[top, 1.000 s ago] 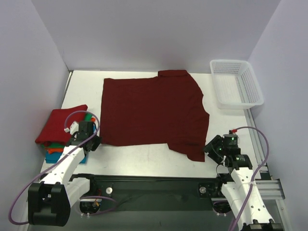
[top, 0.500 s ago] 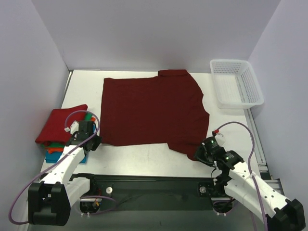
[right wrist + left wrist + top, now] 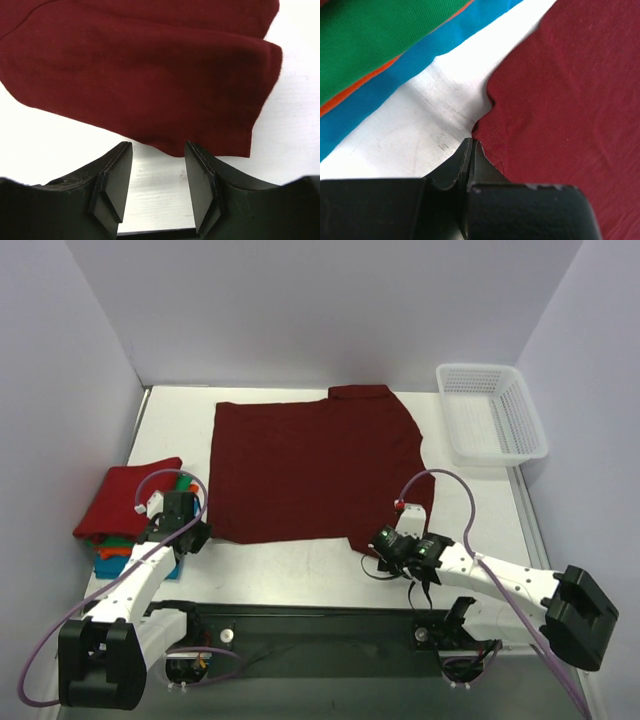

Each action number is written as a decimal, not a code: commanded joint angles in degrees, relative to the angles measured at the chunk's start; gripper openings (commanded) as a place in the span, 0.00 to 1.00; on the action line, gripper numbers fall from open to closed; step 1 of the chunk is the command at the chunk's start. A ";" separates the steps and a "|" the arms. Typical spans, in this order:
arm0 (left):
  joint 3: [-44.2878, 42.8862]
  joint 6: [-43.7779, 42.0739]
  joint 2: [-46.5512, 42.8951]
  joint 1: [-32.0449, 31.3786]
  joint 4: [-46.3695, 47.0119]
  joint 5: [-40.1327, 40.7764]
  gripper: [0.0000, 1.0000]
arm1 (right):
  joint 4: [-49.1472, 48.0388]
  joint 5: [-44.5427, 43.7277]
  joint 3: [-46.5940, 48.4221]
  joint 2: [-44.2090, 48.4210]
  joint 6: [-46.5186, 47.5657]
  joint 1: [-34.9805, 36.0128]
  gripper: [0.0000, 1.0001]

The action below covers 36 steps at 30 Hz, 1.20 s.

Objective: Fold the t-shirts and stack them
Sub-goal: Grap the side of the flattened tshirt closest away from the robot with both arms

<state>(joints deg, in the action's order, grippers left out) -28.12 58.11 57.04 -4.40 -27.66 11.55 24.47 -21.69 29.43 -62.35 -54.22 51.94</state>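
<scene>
The maroon t-shirt (image 3: 315, 465) lies spread flat, its long axis running crosswise from one arm to the other. The right gripper (image 3: 157, 147) is open and empty, with the near sleeve's rounded edge just ahead of its fingertips, dipping toward the gap. The left gripper (image 3: 471, 146) is closed, its tips touching the hem corner just ahead and to their right; whether any cloth is nipped I cannot tell

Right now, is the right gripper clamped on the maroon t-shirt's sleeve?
No: the right gripper stands open, and the hem of the maroon t-shirt sleeve only just reaches between its fingertips.
</scene>
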 commanded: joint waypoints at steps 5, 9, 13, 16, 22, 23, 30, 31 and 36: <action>-1.68 -0.80 -0.52 -0.17 1.20 -0.56 0.00 | 1.81 -4.94 2.74 -5.33 -1.51 1.32 0.39; -1.76 -0.98 -0.52 -0.17 1.38 -0.74 0.00 | 2.86 -4.59 4.05 -6.91 -0.55 1.23 0.18; -1.94 -1.42 -0.96 -0.17 0.94 -0.92 0.00 | 5.49 -4.23 6.86 -6.91 1.39 1.14 0.02; -2.12 -1.51 -1.14 -0.17 0.94 -0.92 0.00 | 8.48 -4.76 8.97 -4.46 2.80 1.06 0.01; -2.03 -1.59 -0.61 -0.17 1.73 -1.71 0.00 | 9.54 -2.56 9.59 -2.08 5.35 1.49 0.40; -2.03 -1.59 -0.44 -0.17 1.82 -1.79 0.00 | 9.37 -2.56 8.90 -2.25 5.61 1.49 0.41; -2.12 -1.77 -0.43 -0.17 2.00 -2.06 0.00 | 5.60 -0.63 5.12 -3.75 6.14 1.76 0.49; -2.20 -1.86 -0.43 -0.25 2.00 -2.06 0.00 | 5.15 -0.72 4.76 -4.01 5.97 1.76 0.49; -2.29 -2.03 -0.52 -0.17 1.82 -2.15 0.00 | 2.43 -0.89 3.27 -7.69 5.88 1.06 0.43</action>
<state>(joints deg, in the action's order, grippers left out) -28.12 56.77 57.01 -4.40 -27.57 9.98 27.64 -21.58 33.63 -67.92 -48.27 53.30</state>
